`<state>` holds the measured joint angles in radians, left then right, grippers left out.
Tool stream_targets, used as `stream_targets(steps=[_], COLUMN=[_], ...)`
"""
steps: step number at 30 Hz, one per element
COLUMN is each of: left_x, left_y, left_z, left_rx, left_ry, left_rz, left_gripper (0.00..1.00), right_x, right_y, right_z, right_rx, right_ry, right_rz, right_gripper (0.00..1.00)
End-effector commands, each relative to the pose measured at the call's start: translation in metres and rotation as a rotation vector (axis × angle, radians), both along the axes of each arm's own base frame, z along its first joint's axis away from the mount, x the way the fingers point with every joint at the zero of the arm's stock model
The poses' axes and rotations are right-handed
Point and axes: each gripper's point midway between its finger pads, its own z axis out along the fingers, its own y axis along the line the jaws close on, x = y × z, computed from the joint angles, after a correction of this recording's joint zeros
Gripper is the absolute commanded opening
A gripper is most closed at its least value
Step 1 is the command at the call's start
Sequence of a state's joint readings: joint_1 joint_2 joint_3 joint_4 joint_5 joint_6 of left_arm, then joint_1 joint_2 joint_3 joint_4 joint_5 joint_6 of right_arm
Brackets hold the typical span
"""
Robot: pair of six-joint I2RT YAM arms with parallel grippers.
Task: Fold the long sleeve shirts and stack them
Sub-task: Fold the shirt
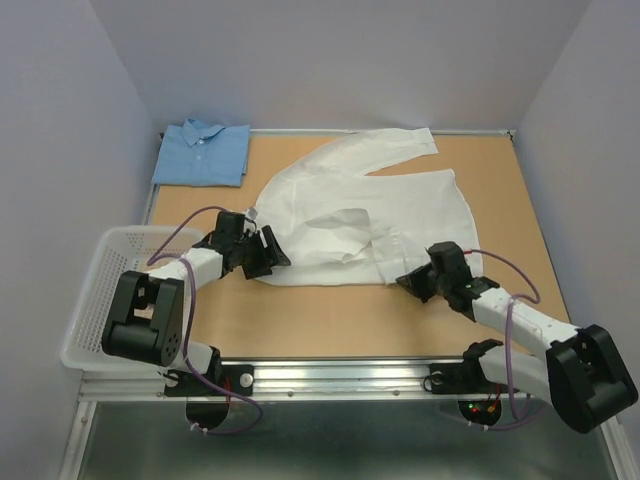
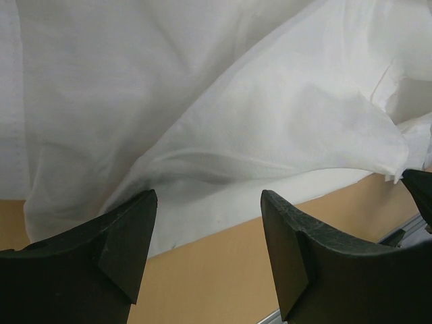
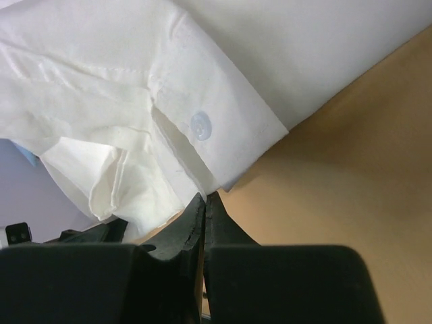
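Note:
The white shirt (image 1: 370, 200) lies spread and rumpled across the middle of the tan table, one sleeve reaching the far edge. The light blue shirt (image 1: 203, 153) lies folded at the far left corner. My left gripper (image 1: 268, 255) is open at the white shirt's near left hem; in the left wrist view the cloth (image 2: 223, 121) lies just beyond the open gripper (image 2: 209, 229), with nothing between the jaws. My right gripper (image 1: 410, 280) is at the buttoned sleeve cuff at the shirt's near edge. In the right wrist view the gripper (image 3: 205, 199) is shut on the edge of the buttoned white cloth (image 3: 223, 128).
A white mesh basket (image 1: 100, 290) stands at the table's left edge beside my left arm. Bare tan table (image 1: 330, 320) runs along the near side, ending at a metal rail. Grey walls close in the left, right and far sides.

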<state>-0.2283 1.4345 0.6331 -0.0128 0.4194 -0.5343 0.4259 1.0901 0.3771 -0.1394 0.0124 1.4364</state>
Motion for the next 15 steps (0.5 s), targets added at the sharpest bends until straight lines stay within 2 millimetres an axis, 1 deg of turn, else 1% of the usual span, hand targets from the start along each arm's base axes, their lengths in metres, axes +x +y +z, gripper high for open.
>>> stream_targets(steps=[1,2,3,4,8,13,15], left_x=[-0.012,-0.013,-0.013,-0.013,-0.012,-0.015,-0.014], left_y=[0.003,0.004,0.004,0.004,0.004,0.004,0.004], left_z=[-0.018,-0.019,-0.019,-0.019,-0.018,-0.019,-0.019], left_rx=[0.023,0.025,0.024,0.024,0.026,0.027,0.026], left_ry=[0.046,0.052,0.049,0.049,0.046,0.049,0.046], left_rz=[-0.006,-0.006,-0.006,-0.006,-0.004,-0.008,-0.008], left_gripper=[0.75,0.75,0.75,0.75,0.75,0.75,0.75], right_x=[0.025,0.023,0.025,0.029,0.033,0.031,0.031], right_y=[-0.002,-0.005,-0.009,-0.011,-0.025,-0.029,-0.034], right_z=[0.044,0.043,0.045,0.053,0.051,0.026,0.016], right_rx=[-0.053,-0.084,-0.110,-0.137,-0.251,-0.295,-0.323], right_ry=[-0.131,-0.123,-0.134,-0.156,-0.152,-0.075,-0.054], right_rz=[0.005,0.017,0.012,0.022,0.031,0.052,0.036], right_gripper=[0.01,0.01,0.01,0.00,0.01,0.01,0.01])
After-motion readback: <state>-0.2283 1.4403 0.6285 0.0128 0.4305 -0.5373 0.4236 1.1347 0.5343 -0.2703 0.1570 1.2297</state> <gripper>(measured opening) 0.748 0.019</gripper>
